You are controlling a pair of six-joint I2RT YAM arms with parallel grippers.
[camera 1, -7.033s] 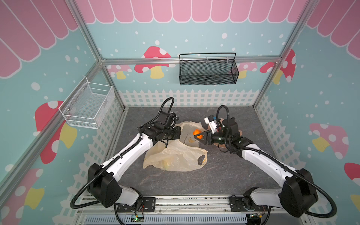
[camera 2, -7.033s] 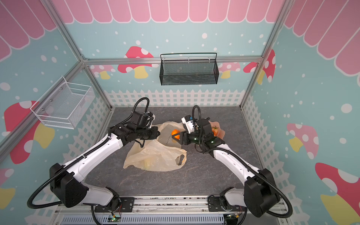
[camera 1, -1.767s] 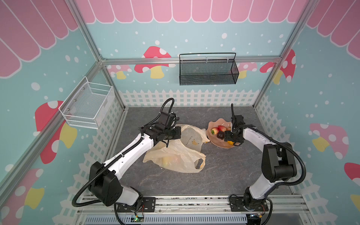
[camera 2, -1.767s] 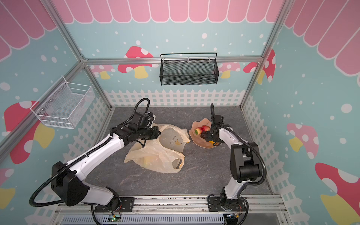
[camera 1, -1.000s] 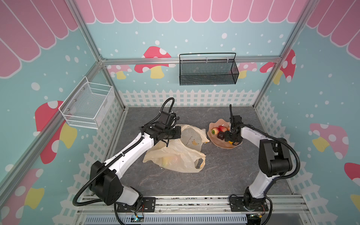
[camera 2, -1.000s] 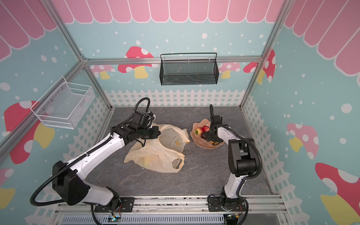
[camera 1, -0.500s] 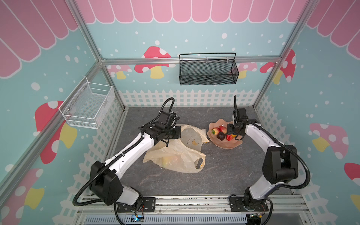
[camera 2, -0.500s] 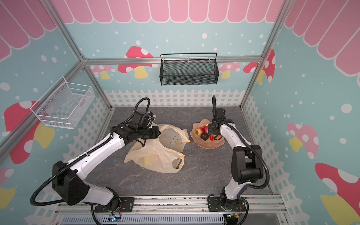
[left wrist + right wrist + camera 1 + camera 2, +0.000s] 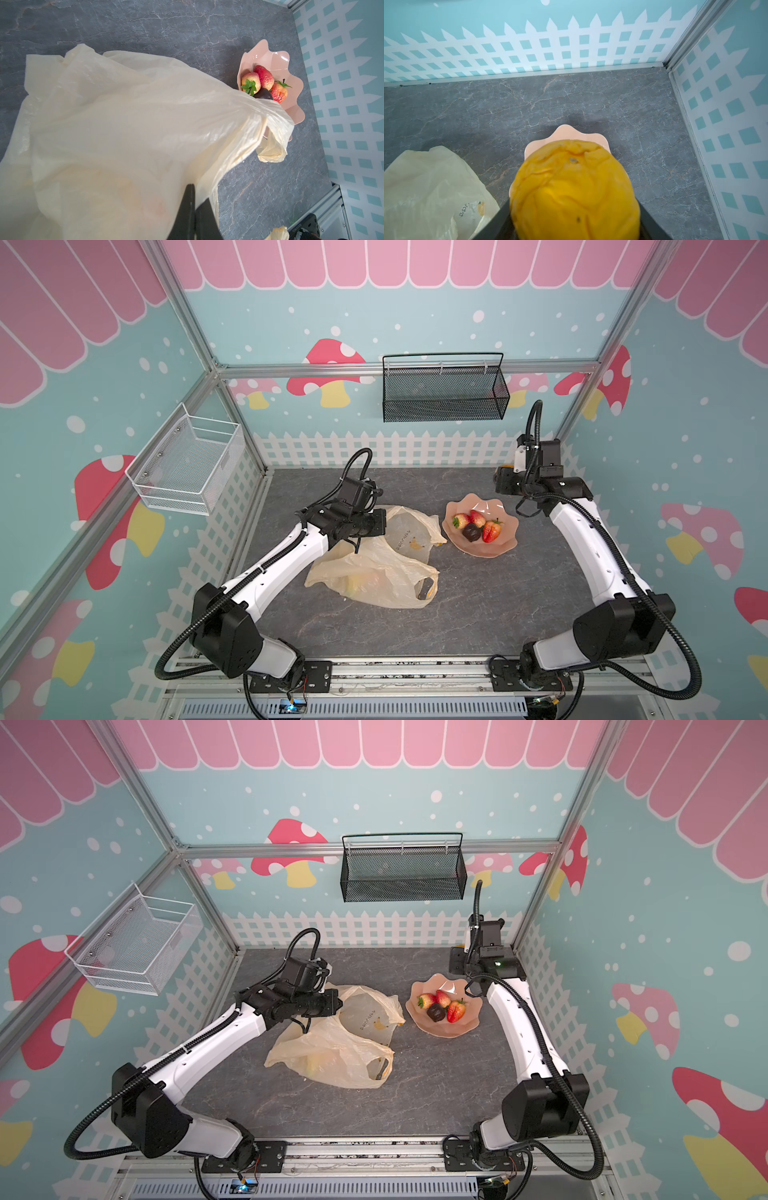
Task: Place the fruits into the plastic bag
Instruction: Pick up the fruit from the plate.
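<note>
Looks roughly halfway. Can make out yellow shapes (image 9: 359, 583) through the thin crinkly cream-yellow plastic bag (image 9: 386, 568) mid-table, so probably some fruit bagged. Left gripper (image 9: 195, 212) pinched shut on the bag's rim, propping the mouth. Right gripper (image 9: 574, 224) clamped round a yellow-orange lumpy fruit (image 9: 575, 187), up in the air just past the far-right edge of the pink scalloped bowl (image 9: 503, 547). Left in there: three red green-leafed fruits (image 9: 478, 517), one dark purple fruit (image 9: 471, 533).

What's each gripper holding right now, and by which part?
The left gripper pinches the plastic bag by the edge of its mouth. The right gripper clamps the yellow-orange lumpy fruit across its sides.
</note>
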